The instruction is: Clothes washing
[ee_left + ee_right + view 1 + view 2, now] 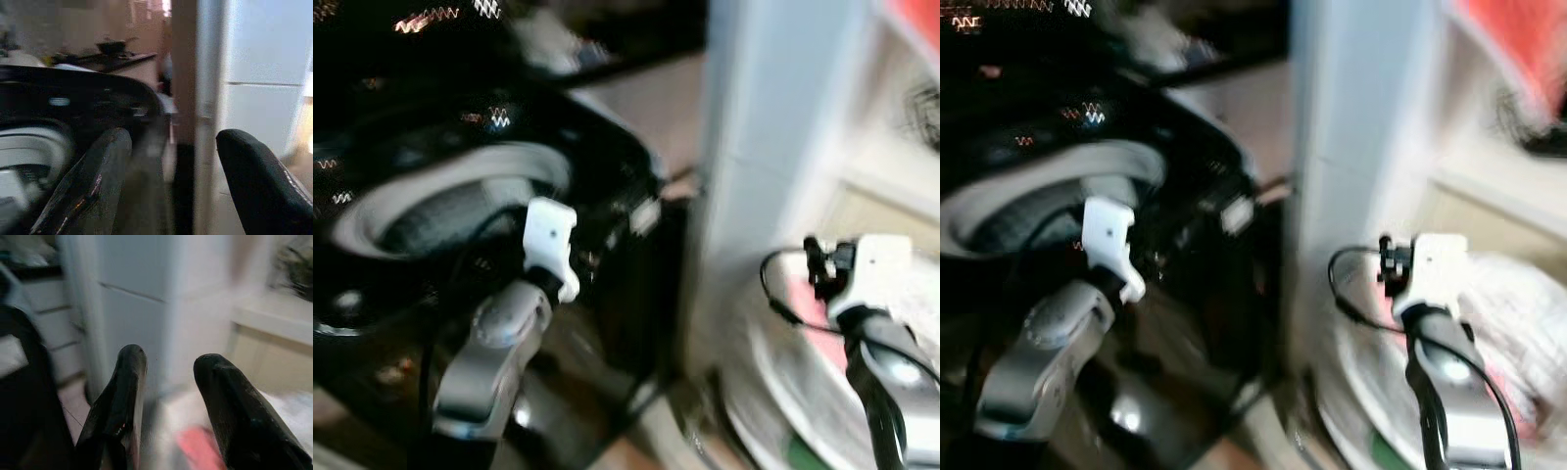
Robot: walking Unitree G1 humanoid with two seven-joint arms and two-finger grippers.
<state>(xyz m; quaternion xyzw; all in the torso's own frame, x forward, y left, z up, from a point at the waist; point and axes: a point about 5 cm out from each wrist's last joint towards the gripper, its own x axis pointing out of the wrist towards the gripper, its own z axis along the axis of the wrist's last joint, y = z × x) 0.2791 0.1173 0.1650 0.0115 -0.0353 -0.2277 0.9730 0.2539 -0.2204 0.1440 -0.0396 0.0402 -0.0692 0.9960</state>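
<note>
Both jaws stand released and empty: left gripper (pixel 171 186) near the black washing machine (pixel 460 196) drum, right gripper (pixel 168 406) above the laundry (pixel 1518 323) in the basin (pixel 1351 392). Blur could misplace a grasp.
</note>
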